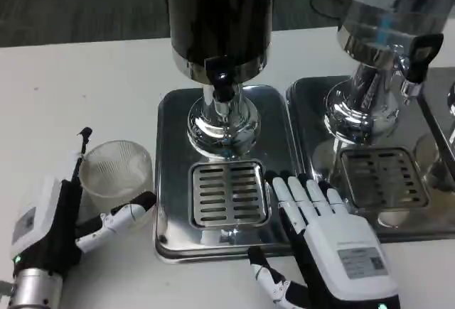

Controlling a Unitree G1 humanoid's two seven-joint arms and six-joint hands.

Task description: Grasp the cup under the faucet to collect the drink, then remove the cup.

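A clear, empty plastic cup (115, 172) stands on the white table just left of the steel drip tray (170, 153), not under the black faucet (220, 76) of the dark drink dispenser. My left hand (53, 220) reaches around the cup from the left. Its fingers (74, 174) lie behind the cup's left side and the thumb (122, 214) crosses in front of its base. I cannot see a firm grip. My right hand (323, 234) lies flat and open on the tray's front right corner, beside the slotted grate (229, 194).
A second dispenser with a clear tank, its own black faucet (419, 53) and grate (384, 176) stands on a tray at the right. The white table (78, 89) stretches to the left and behind the cup.
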